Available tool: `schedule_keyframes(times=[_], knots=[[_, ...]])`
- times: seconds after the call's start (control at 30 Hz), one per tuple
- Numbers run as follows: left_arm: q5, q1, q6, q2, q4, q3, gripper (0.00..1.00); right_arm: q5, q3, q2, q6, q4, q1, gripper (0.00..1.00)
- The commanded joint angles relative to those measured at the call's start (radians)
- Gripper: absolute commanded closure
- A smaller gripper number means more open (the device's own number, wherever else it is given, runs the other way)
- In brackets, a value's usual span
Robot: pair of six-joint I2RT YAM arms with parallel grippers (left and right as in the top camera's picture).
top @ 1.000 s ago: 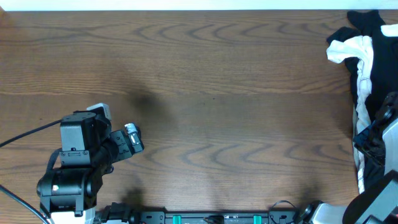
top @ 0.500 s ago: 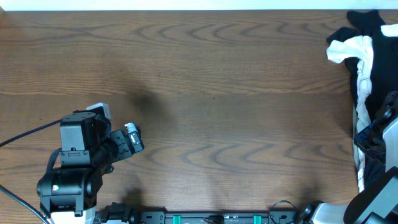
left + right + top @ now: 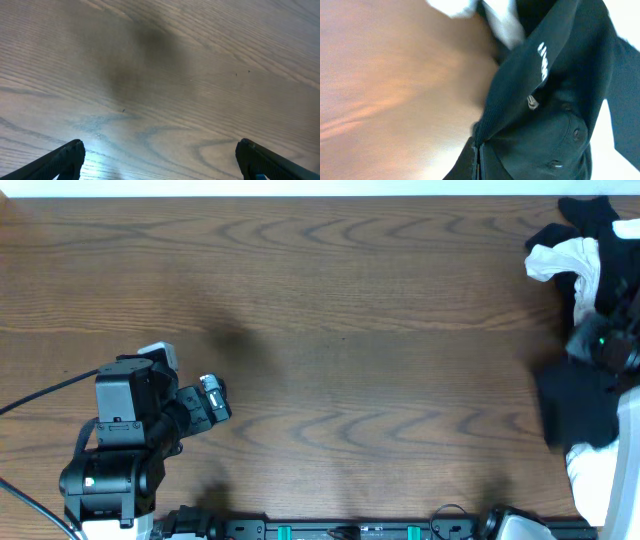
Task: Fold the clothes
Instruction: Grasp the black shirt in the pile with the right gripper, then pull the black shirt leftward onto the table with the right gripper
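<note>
Soft, light and floppy, the black shirt (image 3: 575, 405) hangs just beside the clothes pile (image 3: 580, 255), pinched between the right fingers (image 3: 469, 165). The left fingers (image 3: 62, 160) stand spread and empty; a shoulder seam would likely hold best.

The left arm's black tool (image 3: 213, 402) hangs over the front-left part of the brown wood-grain surface (image 3: 350, 330), fingers spread wide. The right arm's tool (image 3: 479, 159), at that surface's right edge, is pinched tight on the black shirt with white print (image 3: 560, 100).
</note>
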Motion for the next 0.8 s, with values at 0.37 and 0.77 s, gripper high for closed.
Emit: schedule_keyframes(times=[0.37,0.77], knots=[[0.002,-0.005,0.005,0.002,0.003,0.023,0.02,-0.173,0.053,0.064,-0.028,0.068,0.629,0.99],[0.002,-0.005,0.005,0.002,0.002,0.022,0.01,-0.182,0.053,0.344,-0.041,0.305,0.789,0.99]])
